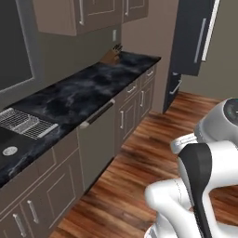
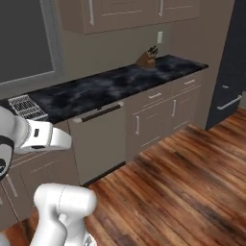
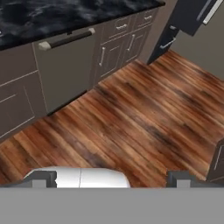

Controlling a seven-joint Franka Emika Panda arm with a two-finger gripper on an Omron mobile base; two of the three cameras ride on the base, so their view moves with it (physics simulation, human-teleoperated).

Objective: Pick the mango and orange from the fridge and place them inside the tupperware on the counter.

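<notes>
Fridge point(image 3: 192, 15) well beyond hand point(image 3: 111, 178)

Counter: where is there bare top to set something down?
The counter is bare along the middle stretch, from the dish rack to the knife block. That far corner by the fridge is crowded; the rack and sink fill the near end.

Chunky glossy white arm point(image 1: 195, 195) with rounded links, a black band wrapping one joint, plus small dark fingers point(image 3: 177, 178).
</notes>
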